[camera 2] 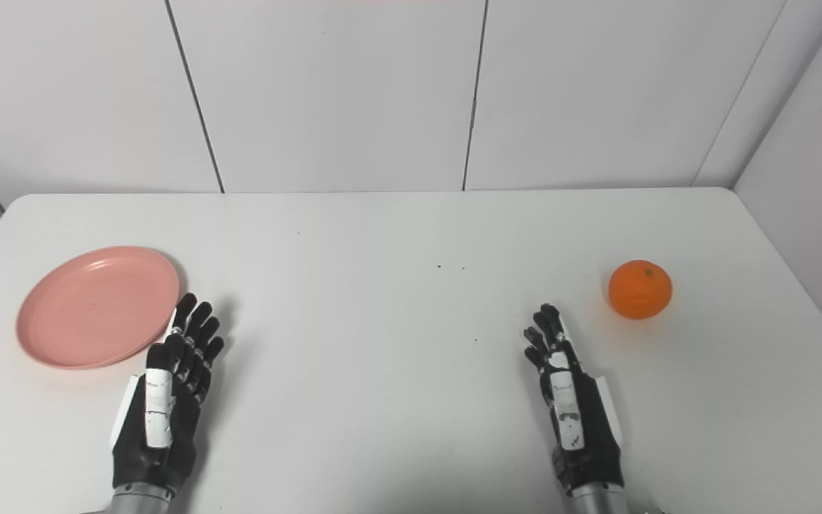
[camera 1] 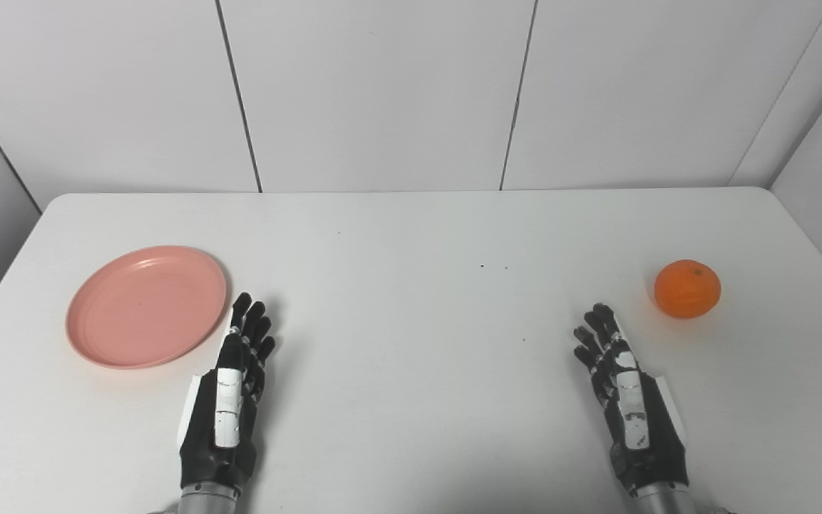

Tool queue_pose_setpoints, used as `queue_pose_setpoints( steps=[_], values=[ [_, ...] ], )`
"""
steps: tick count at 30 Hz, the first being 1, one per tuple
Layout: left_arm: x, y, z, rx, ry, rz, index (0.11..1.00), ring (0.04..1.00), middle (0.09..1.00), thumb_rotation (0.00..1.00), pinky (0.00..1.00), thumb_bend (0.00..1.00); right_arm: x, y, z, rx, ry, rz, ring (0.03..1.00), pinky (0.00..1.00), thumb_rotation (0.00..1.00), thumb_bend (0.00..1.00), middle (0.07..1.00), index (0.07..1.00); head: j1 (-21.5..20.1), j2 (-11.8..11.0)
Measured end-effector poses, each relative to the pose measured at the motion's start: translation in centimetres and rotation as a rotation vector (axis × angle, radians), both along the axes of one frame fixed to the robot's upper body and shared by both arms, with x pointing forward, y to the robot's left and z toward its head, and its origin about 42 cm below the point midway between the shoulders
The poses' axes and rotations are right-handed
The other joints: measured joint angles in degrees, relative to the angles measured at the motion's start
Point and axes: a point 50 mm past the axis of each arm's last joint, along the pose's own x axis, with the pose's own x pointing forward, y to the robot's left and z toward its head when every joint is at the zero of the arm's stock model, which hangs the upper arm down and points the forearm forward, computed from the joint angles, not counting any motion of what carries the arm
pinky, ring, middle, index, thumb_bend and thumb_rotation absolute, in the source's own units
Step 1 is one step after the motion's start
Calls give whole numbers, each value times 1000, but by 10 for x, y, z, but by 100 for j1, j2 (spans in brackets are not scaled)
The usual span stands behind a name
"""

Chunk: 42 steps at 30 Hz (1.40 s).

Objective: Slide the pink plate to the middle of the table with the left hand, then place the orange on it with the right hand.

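Pink plate (camera 1: pixel 145 306) lies flat at desk (camera 1: pixel 411 235) left side — empty. Orange (camera 1: pixel 687 288) sits far right, well apart. Left hand (camera 1: pixel 229 400) just beside plate rim, right hand (camera 1: pixel 628 400) near orange — both open, fingers extended, holding nothing.

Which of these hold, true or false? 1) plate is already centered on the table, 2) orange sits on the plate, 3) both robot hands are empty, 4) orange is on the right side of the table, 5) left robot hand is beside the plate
1) The pink plate is at the table's middle. False: it lies at the left side of the table.
2) The orange sits on the plate. False: it rests on the bare table, far from the plate.
3) Both robot hands are empty. True: the left robot hand and right robot hand are open, holding nothing.
4) The orange is on the right side. True.
5) The left robot hand is beside the plate. True: it is just off its right rim.
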Motion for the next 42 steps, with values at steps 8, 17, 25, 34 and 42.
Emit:
queue_pose_setpoints(
  steps=[8,17,25,34,42],
  values=[
    [-1,-1,3,21,51,-13,1000,1000,1000,997,1000,869,0,0,1,-6,-10,5,932,941,1000,897,954,952,18,18],
    [-1,-1,1,22,76,-17,1000,1000,1000,999,1000,845,0,1,1,-10,-10,8,930,938,1000,896,956,956,9,18],
    [-1,-1,1,24,76,-16,1000,1000,1000,1000,1000,849,0,1,1,-10,-9,8,932,942,1000,888,960,960,9,35],
    [-1,-1,1,24,76,-17,1000,1000,1000,1000,1000,852,0,1,1,-10,-9,8,928,940,1000,898,956,955,18,35],
    [-1,-1,1,26,76,-17,1000,1000,1000,989,1000,856,0,1,1,-7,-10,8,926,935,1000,902,955,954,9,44]
  ],
)
